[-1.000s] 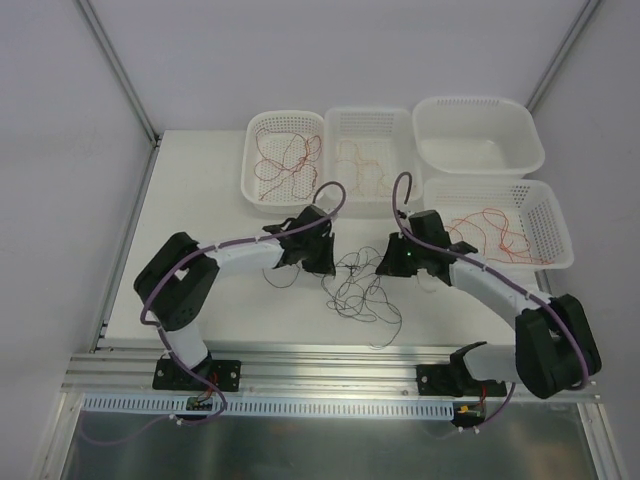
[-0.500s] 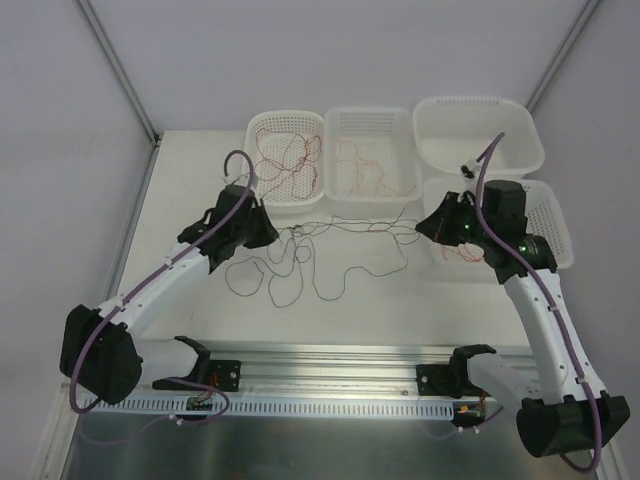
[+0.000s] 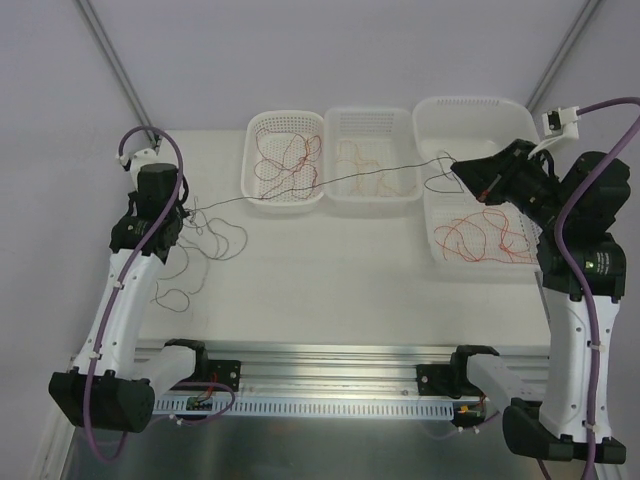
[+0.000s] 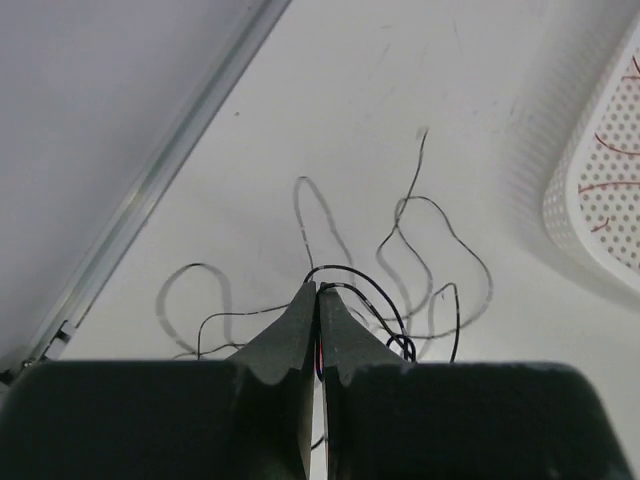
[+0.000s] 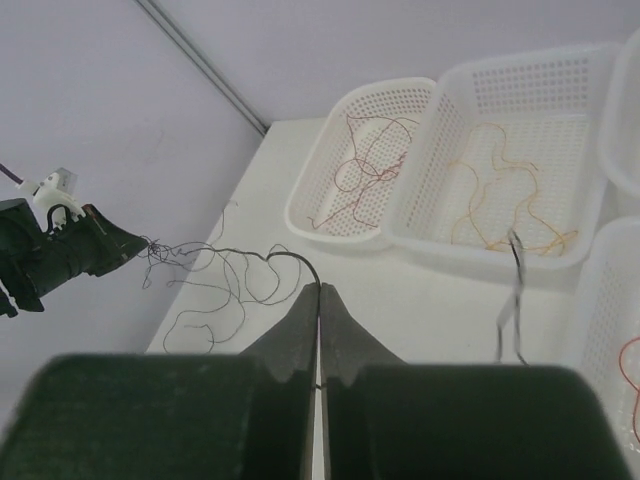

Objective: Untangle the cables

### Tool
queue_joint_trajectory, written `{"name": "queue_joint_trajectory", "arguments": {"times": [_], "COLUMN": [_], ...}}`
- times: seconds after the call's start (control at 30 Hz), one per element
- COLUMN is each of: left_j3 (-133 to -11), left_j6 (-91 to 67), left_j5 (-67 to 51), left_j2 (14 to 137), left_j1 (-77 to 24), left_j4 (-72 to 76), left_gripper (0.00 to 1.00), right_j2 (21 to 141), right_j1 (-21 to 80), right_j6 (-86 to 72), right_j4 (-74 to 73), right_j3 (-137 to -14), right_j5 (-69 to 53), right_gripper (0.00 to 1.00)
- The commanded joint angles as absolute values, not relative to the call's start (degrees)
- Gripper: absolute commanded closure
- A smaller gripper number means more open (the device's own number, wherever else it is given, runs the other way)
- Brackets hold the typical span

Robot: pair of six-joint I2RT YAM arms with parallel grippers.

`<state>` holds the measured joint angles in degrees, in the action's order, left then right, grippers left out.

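The left pincer (image 4: 318, 290) and right pincer (image 5: 320, 288) are each pinching the black cable (image 3: 300, 186). It is stretching taut, left to right, over the middle basket (image 3: 372, 204).

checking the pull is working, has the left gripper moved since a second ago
Yes. The left gripper, shut on the black cable, has swung left, from just below the leftmost basket out to the left edge of the table.

The right tool (image 5: 318, 300) (jaws pressed together) pinches a black cable (image 5: 285, 255) stretching toward the left tool (image 5: 140, 243).
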<state>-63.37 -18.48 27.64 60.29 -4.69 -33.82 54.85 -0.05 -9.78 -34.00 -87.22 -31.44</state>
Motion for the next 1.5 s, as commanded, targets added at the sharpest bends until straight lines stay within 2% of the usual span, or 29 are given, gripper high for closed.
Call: {"name": "queue_joint_trajectory", "arguments": {"times": [0.0,0.17,0.33,0.47,0.57,0.63,0.67,0.7,0.77,0.8,0.9,1.1,1.27,1.47], "left_j3": [-66.62,-64.87,-61.71,-59.77,-57.67,-55.65,-55.03,-54.41,-52.83,-52.30,-50.63,-49.75,-49.48,-49.04], "left_j6": [-12.92,-13.00,-14.15,-13.62,-13.54,-14.23,-14.59,-15.02,-16.17,-16.87,-18.27,-19.77,-20.48,-21.18], "left_j5": [36.38,35.34,20.41,10.92,0.47,-6.63,-8.51,-9.74,-12.55,-13.00,-14.32,-15.12,-14.24,-13.97], "left_j2": [59.76,61.61,60.73,59.77,58.36,57.31,57.13,56.69,56.34,56.16,55.20,54.49,54.14,53.70], "left_j1": [-3.43,-3.43,-3.43,-3.43,-3.52,-3.52,-3.60,-3.78,-4.39,-5.09,-6.58,-9.75,-11.77,-13.18], "left_j4": [-36.65,-36.56,-34.20,-32.96,-31.65,-30.15,-29.80,-29.10,-28.65,-28.39,-27.86,-26.63,-26.19,-25.66], "left_gripper": [1.00,1.00,1.00,1.00,1.00,1.00,1.00,1.00,1.00,1.00,1.00,1.00,1.00,1.00], "right_j2": [55.90,55.47,56.16,56.25,58.88,60.72,61.25,61.52,61.96,61.96,63.10,75.21,85.41,93.24], "right_j1": [-1.05,-0.88,1.91,6.31,11.83,16.93,18.18,19.15,22.05,23.02,27.15,37.60,42.36,46.23], "right_j6": [-13.53,-16.26,-8.80,-5.80,-3.61,-2.73,-2.64,-2.55,-2.11,-1.85,-1.49,-1.14,-0.79,-0.53], "right_j4": [-29.45,-26.81,-35.74,-37.97,-39.81,-40.34,-40.43,-40.08,-38.77,-36.85,-30.79,-16.72,-12.66,-10.99], "right_j3": [-89.83,-82.72,-76.05,-66.14,-62.06,-59.68,-59.50,-59.50,-59.94,-60.64,-61.78,-65.65,-71.71,-73.30], "right_j5": [-36.28,-43.24,-42.63,-35.44,-28.93,-21.82,-20.14,-18.39,-17.67,-18.19,-21.69,-31.63,-37.35,-35.60], "right_gripper": [0.99,0.99,0.99,0.99,0.89,0.77,0.70,0.54,0.44,0.35,0.22,0.09,0.09,0.10]}}
